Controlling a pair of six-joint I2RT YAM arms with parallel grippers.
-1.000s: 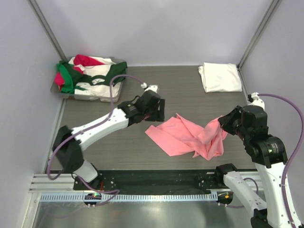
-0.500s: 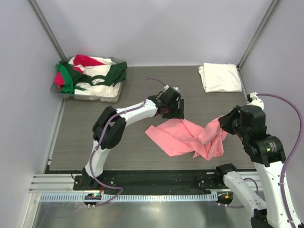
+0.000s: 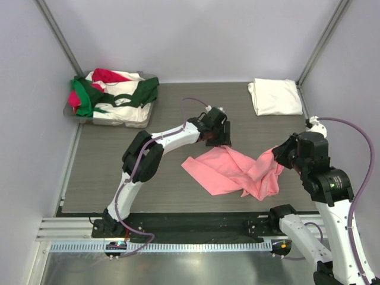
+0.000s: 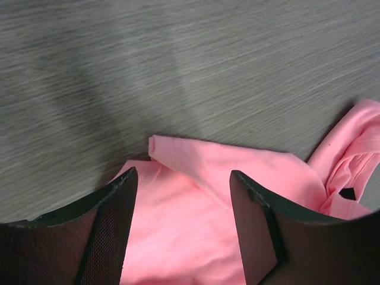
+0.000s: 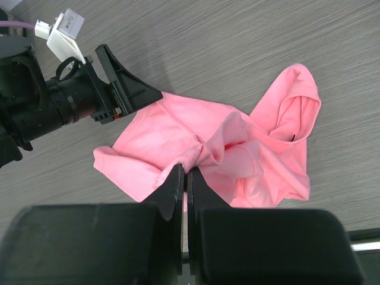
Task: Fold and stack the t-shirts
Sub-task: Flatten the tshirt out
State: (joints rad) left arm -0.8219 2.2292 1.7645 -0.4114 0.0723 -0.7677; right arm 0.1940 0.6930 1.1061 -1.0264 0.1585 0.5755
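A salmon-pink t-shirt [image 3: 234,171] lies crumpled on the table's middle right. My right gripper [image 3: 279,152] is shut on a bunched fold of it [image 5: 205,155] and holds that part lifted. My left gripper [image 3: 218,142] is open, jaws wide, just above the shirt's far edge; its wrist view shows pink cloth [image 4: 196,225] between the fingers [image 4: 116,228]. A folded white t-shirt [image 3: 274,97] lies at the back right. Dark green, red and white t-shirts [image 3: 113,92] are heaped at the back left.
The heaped shirts sit in a shallow clear plastic tray [image 3: 142,120] by the left wall. Grey walls and metal posts enclose the table. The arm bases and a rail run along the near edge.
My left arm has swung right from the table's middle to the pink shirt's far edge and come down over it. My right gripper has kept its hold, almost still.
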